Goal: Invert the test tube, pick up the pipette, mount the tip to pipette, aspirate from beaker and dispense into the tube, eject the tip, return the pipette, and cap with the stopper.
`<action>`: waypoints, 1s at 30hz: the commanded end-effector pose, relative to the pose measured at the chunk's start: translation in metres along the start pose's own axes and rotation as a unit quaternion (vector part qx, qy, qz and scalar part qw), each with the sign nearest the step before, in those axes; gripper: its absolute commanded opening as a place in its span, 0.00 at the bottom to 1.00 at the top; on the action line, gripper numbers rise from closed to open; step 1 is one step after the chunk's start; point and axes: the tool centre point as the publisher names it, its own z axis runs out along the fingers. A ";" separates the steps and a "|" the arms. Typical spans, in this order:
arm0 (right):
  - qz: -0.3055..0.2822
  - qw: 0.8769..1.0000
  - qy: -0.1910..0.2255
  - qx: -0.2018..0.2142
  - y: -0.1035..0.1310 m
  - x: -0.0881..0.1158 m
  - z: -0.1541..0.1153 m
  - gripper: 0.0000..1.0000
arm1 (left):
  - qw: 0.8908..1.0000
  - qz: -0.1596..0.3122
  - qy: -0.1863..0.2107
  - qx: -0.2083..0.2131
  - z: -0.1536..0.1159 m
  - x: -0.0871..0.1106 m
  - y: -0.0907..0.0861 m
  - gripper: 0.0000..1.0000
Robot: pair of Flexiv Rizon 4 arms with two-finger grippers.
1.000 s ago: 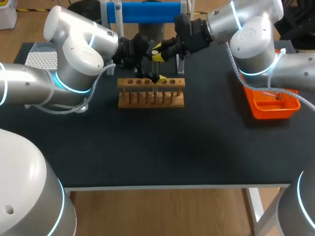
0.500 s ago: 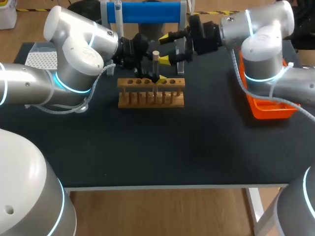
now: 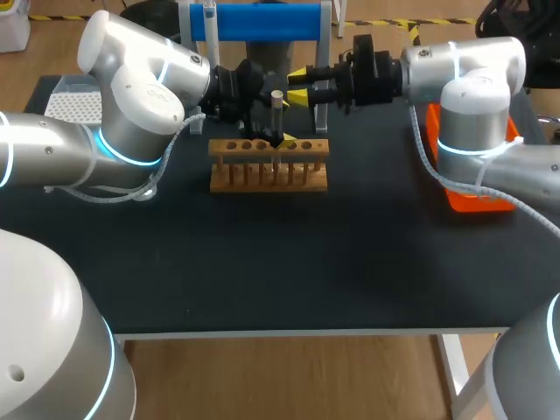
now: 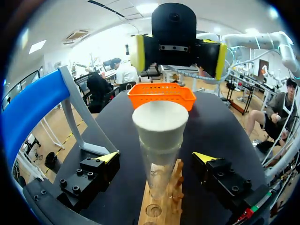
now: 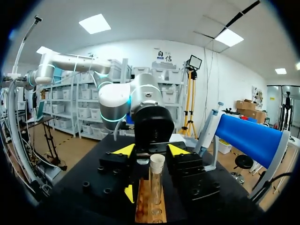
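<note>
The cream conical stopper (image 4: 160, 123) is sitting in the clear glass test tube (image 4: 158, 171); the right gripper (image 3: 299, 87) — spread, empty — is closing on the tube, the left gripper (image 4: 156, 158) flanking the tube, unclosed.

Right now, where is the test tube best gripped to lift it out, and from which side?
I would grip the test tube on its bare glass under the stopper, coming level from the side: it stands upright, the rack covers its lower part, and the stopper tapers.
</note>
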 end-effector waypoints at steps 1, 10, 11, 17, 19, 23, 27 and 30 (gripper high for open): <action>0.002 1.000 0.006 -0.011 -0.001 -0.003 0.003 0.00 | 1.000 0.000 0.001 0.000 0.000 -0.001 0.000 1.00; 0.019 0.999 0.015 -0.023 0.002 -0.005 0.010 0.00 | 1.000 0.000 0.001 0.000 0.000 -0.001 0.000 1.00; 0.023 0.999 0.016 -0.023 0.002 -0.006 0.011 0.00 | 1.000 0.000 0.001 0.000 0.000 -0.001 0.000 1.00; 0.030 0.999 0.021 -0.025 0.001 -0.006 0.016 0.00 | 1.000 0.000 0.001 0.000 0.000 -0.001 0.000 1.00; 0.033 0.999 0.022 -0.026 0.000 -0.006 0.017 0.00 | 1.000 0.000 0.001 0.000 0.000 -0.001 0.000 1.00; 0.035 0.999 0.024 -0.028 0.000 -0.006 0.019 0.00 | 1.000 0.000 0.001 0.000 0.000 -0.001 0.000 1.00; 0.036 0.999 0.025 -0.029 0.000 -0.005 0.021 0.00 | 1.000 0.000 0.001 0.000 0.000 -0.001 0.000 1.00; 0.038 0.999 0.026 -0.030 -0.001 -0.004 0.023 0.00 | 1.000 0.000 0.001 0.000 0.000 -0.001 0.000 1.00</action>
